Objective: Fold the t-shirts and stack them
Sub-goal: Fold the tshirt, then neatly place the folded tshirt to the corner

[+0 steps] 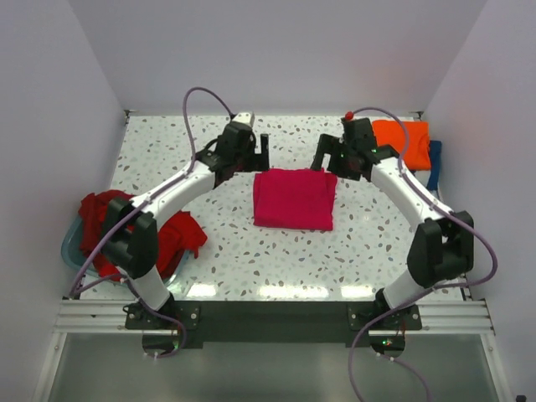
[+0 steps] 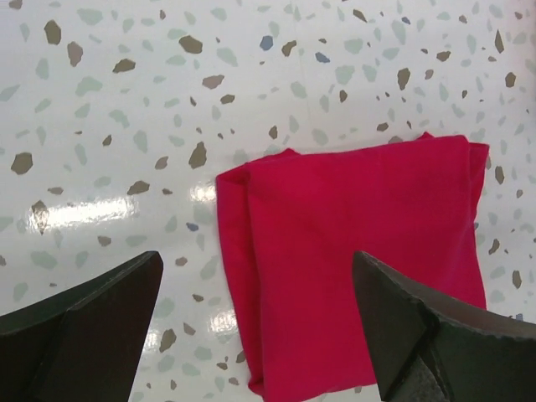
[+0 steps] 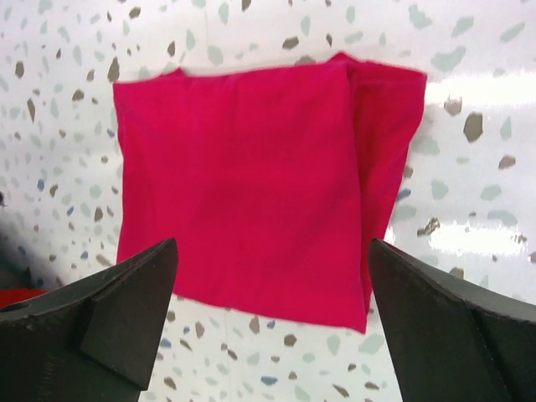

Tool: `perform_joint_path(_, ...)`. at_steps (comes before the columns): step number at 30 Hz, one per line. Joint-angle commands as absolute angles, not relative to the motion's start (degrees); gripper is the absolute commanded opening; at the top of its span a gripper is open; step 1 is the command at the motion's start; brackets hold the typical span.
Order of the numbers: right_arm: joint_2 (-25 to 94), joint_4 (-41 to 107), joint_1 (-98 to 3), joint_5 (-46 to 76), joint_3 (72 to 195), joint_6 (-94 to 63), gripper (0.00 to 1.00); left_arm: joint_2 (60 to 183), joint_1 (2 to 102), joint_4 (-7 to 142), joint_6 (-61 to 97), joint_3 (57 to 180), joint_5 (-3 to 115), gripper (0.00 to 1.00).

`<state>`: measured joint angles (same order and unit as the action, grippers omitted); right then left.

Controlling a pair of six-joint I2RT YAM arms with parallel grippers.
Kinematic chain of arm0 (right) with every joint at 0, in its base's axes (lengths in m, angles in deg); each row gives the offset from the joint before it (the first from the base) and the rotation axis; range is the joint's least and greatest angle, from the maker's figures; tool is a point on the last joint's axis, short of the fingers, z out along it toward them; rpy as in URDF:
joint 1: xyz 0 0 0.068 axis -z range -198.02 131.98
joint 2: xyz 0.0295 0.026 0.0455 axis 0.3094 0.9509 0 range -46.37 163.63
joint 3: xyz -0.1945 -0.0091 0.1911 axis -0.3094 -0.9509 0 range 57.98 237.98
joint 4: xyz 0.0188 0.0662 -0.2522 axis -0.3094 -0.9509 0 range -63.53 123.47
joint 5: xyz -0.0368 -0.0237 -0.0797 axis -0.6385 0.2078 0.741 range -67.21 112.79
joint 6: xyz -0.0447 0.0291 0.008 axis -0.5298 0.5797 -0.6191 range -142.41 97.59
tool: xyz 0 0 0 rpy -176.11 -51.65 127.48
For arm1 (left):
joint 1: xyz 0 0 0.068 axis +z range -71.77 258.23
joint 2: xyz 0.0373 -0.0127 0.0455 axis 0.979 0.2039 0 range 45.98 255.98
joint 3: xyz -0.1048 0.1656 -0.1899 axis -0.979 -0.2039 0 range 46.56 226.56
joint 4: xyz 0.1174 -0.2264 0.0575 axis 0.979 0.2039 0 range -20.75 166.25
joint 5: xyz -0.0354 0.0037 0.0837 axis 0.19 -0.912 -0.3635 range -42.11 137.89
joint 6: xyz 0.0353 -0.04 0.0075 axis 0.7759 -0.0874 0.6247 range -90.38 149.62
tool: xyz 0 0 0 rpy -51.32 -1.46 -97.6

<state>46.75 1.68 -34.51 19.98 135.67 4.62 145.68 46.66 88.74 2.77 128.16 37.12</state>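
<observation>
A magenta-pink t-shirt [image 1: 295, 198] lies folded into a neat square in the middle of the table, also seen in the left wrist view [image 2: 360, 268] and the right wrist view [image 3: 251, 201]. My left gripper [image 1: 254, 152] hovers well above its far left corner, jaws wide open and empty. My right gripper [image 1: 327, 156] hovers above its far right corner, also open and empty. An orange t-shirt [image 1: 404, 141] lies folded at the far right on top of a navy blue one [image 1: 434, 163]. Dark red t-shirts [image 1: 109, 230] are heaped at the left.
A pale blue plastic tub [image 1: 70, 251] holds the dark red heap at the table's left edge. White walls enclose the speckled table [image 1: 234, 251] on three sides. A metal rail [image 1: 268, 316] with both arm bases runs along the near edge.
</observation>
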Motion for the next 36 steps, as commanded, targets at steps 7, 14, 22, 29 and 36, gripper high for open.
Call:
perform_joint_path(7,34.41,7.79,-33.14,10.93,120.75,2.73,0.99,134.76,46.86,79.9,-0.52,108.45,43.22,1.0)
perform_joint_path(14,30.89,11.05,-30.07,5.31,112.32,3.7,0.99,132.12,46.77,71.73,-2.72,101.32,49.55,1.0)
perform_joint_path(22,32.82,17.64,-22.86,-4.98,106.5,2.29,0.99,136.59,46.94,66.8,-2.29,101.05,52.81,1.0)
perform_joint_path(29,38.7,22.3,-19.35,-9.55,105.8,1.41,0.99,142.22,47.21,64.6,-1.93,101.93,51.93,1.0)
perform_joint_path(36,46.09,26.34,-18.55,-11.93,106.5,0.79,0.99,145.56,48.17,63.98,-1.76,103.24,52.1,0.94)
